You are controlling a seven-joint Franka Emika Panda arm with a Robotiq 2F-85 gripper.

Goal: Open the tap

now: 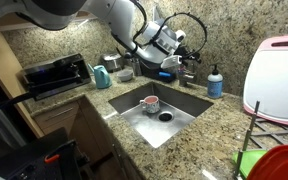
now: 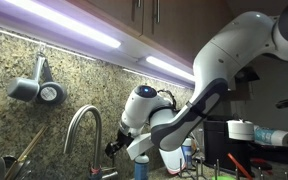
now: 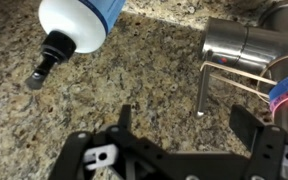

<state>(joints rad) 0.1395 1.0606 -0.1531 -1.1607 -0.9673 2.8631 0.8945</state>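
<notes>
The tap is a shiny chrome gooseneck; its arched spout shows only in the second exterior view (image 1: 204, 32) (image 2: 82, 107). In the wrist view its chrome base (image 3: 246, 45) is at the upper right, and its thin lever (image 3: 201, 92) points down over the granite. My gripper (image 3: 189, 128) is open and empty. Its two dark fingers stand on either side of the lever's tip, not touching it. In both exterior views the gripper (image 1: 188, 66) (image 2: 117, 150) is low at the tap's base, behind the sink (image 1: 189, 112).
A blue-and-white soap bottle (image 3: 79, 20) (image 1: 215, 80) stands on the granite counter close beside the tap. A cup (image 1: 150, 102) sits in the sink. A toaster (image 1: 54, 72) and teal watering can (image 1: 102, 76) stand on one side, a dish rack (image 1: 274, 130) on the other.
</notes>
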